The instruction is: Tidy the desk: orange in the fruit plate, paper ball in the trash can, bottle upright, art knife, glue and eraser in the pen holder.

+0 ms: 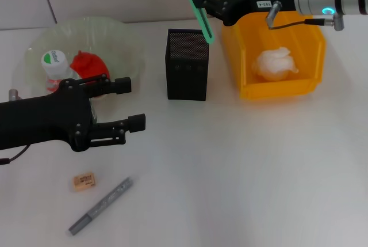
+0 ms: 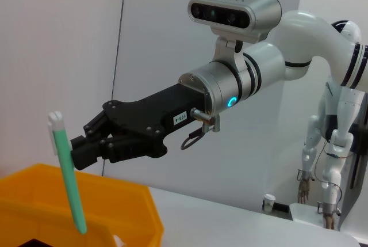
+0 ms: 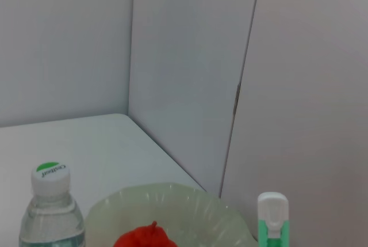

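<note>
Nearest the robot, two items are still loose on the desk (image 1: 241,178): a grey pen-shaped stick (image 1: 101,205), which could be the glue though I cannot read it, and just beyond it the eraser (image 1: 83,181); both are left to go into the pen holder. Above them the left gripper (image 1: 135,104) hovers over the desk with its fingers spread and nothing between them. Behind that arm the bottle (image 1: 55,69) stands upright with its cap on top, so that step looks done, and beside it a red object (image 1: 88,64) lies in the clear plate (image 1: 129,45); it is presumably the orange, but its colour and shape leave that unsure. The black mesh holder (image 1: 187,64) sits mid-desk, and nothing shows of what it contains. Over its far right corner the right gripper (image 1: 202,0) pinches the green knife (image 1: 197,6) near its top, the knife hanging tilted with its lower end just at the holder's rim; I judge it is about to be dropped in, not yet placed. Beyond, the paper ball (image 1: 275,64) lies in the yellow bin (image 1: 253,80), so that step looks done. The left arm covers part of the plate and the bottle's base, and the right wrist view cuts the knife's lower end.
</note>
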`<state>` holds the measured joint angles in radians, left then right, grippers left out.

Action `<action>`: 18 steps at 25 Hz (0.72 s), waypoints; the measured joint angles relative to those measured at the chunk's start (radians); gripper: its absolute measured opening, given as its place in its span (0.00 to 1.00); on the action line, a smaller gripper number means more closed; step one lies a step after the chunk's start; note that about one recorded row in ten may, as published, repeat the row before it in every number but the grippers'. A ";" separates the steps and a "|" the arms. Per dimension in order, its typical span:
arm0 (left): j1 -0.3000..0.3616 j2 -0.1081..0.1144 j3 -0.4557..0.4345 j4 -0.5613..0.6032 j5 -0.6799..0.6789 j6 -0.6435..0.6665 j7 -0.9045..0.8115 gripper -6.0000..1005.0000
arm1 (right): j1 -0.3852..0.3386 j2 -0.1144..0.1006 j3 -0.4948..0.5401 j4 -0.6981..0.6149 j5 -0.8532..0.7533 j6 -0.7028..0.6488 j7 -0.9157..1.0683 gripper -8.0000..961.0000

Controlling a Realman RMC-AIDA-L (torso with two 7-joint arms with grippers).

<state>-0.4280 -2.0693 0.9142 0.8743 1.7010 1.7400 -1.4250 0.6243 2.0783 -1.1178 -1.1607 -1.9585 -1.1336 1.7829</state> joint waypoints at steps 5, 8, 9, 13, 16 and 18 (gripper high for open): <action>0.000 0.000 0.000 0.000 0.000 -0.001 0.000 0.80 | 0.000 0.000 0.000 0.004 0.007 0.000 -0.003 0.13; -0.001 0.000 0.000 0.000 0.000 -0.001 0.000 0.80 | 0.001 0.000 0.000 0.016 0.008 0.001 -0.013 0.13; -0.001 0.000 0.000 0.000 0.000 -0.002 0.000 0.80 | 0.001 0.000 0.000 0.016 0.008 0.001 -0.013 0.13; -0.001 0.000 0.000 0.000 0.000 -0.003 0.000 0.80 | 0.004 0.001 -0.001 0.034 0.018 0.014 -0.031 0.13; -0.001 0.000 0.000 0.000 0.000 -0.004 0.000 0.80 | 0.012 0.000 -0.001 0.075 0.046 0.028 -0.065 0.13; -0.002 0.000 0.000 0.000 0.000 -0.006 0.000 0.80 | 0.020 0.000 -0.001 0.097 0.050 0.032 -0.081 0.13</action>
<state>-0.4295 -2.0693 0.9142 0.8743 1.7012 1.7343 -1.4250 0.6444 2.0779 -1.1184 -1.0639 -1.9089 -1.1018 1.7020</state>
